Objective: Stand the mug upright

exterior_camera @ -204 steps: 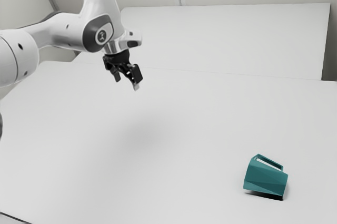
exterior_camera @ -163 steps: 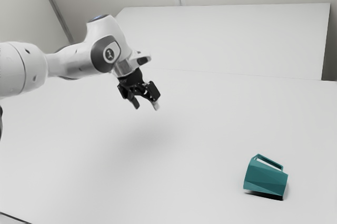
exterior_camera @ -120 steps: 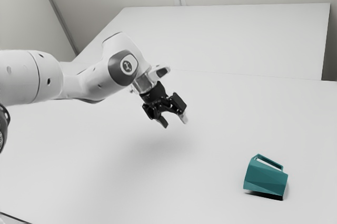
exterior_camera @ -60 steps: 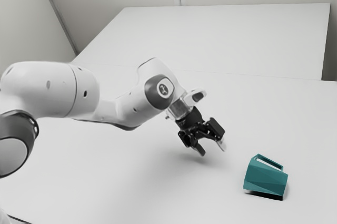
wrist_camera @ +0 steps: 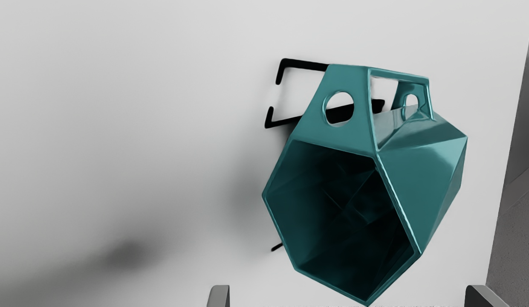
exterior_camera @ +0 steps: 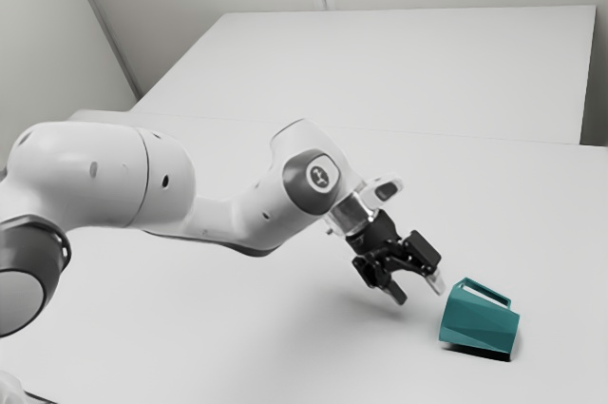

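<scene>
From where I stand, the mug (exterior_camera: 479, 321) is the nearest thing of interest, lying on its side on the table (exterior_camera: 537, 209), so it is not upright. By the clock of the exterior view, its long axis runs from between nine and ten o'clock, where the mouth (wrist_camera: 343, 221) is, to between three and four, where the base is; the handle (exterior_camera: 486, 292) stands on the upper side, toward one. A little beyond the mug hangs the gripper (exterior_camera: 418, 294), tilted, its two fingers well apart with nothing between them. From these fingers the mug lies toward four o'clock, just beside, and I see no touch. On this the coming move should turn, I think: the mouth end faces the gripper, so this end must be taken and raised while the base goes down. The wrist view looks directly into the hollow and through the handle, with the fingertips near the mouth's side away from the handle; the exterior view has this mouth turned from it, but it lets me judge the slant of the hand. Farther behind, a pale panel (exterior_camera: 399, 67) rises beyond the table.
</scene>
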Available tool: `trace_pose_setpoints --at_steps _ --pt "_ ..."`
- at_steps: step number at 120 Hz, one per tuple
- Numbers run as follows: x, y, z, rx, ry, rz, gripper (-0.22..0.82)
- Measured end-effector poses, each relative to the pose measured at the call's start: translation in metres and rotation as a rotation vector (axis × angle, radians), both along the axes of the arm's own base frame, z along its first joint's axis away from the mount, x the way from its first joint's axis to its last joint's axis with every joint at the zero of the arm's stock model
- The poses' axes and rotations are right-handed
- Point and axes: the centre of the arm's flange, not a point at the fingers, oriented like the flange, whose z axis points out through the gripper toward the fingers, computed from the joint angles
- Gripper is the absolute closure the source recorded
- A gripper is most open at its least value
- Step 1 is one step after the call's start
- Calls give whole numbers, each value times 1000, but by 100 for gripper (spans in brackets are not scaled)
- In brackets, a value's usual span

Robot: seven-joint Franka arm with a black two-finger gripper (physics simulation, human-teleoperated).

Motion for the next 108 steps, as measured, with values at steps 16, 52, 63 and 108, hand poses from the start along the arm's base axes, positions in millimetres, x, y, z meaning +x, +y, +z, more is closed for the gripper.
trace_pose_setpoints --at_steps 16,52,63,108 --pt "-2 -8 3 -8 -10 -12 0" --pt "-3 -35 1 -33 -23 -28 0" --pt "-2 -43 -5 -35 -21 -30 0" --pt "5 -71 -20 -38 -29 -60 24"
